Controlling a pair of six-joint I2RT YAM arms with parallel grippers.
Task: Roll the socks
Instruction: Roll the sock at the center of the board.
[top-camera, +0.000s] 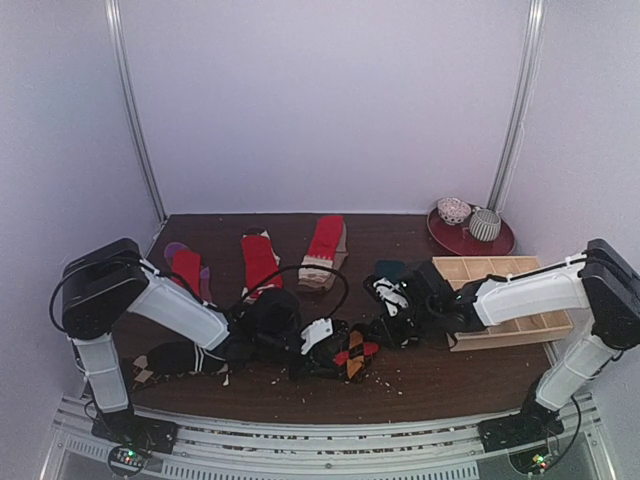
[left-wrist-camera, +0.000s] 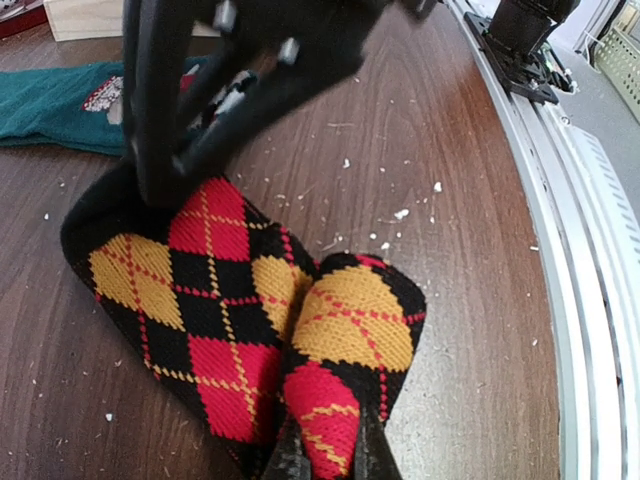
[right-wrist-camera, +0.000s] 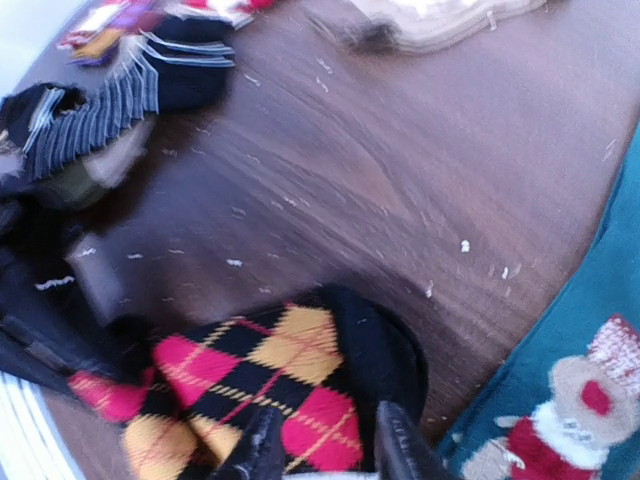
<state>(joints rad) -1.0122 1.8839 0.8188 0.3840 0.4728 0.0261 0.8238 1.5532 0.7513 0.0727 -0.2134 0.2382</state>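
Observation:
The black argyle sock (left-wrist-camera: 230, 310) with red and orange diamonds lies near the table's front edge, and also shows in the top view (top-camera: 356, 357). My left gripper (left-wrist-camera: 330, 462) is shut on its folded-over end. My right gripper (right-wrist-camera: 330, 452) reaches for the sock's black cuff end (right-wrist-camera: 385, 350) and shows in the left wrist view (left-wrist-camera: 160, 160). The dark teal sock with a monkey figure (right-wrist-camera: 570, 420) lies just right of it. A black-and-white striped sock (top-camera: 170, 358) lies under the left arm. Red-and-beige socks (top-camera: 325, 250) and a red-and-purple one (top-camera: 186, 266) lie at the back.
A wooden compartment tray (top-camera: 510, 300) stands at the right under the right arm. A red plate (top-camera: 470, 240) holding a patterned bowl and a striped cup sits behind it. The metal rail (left-wrist-camera: 590, 250) runs along the table's front edge. Small white crumbs lie on the wood.

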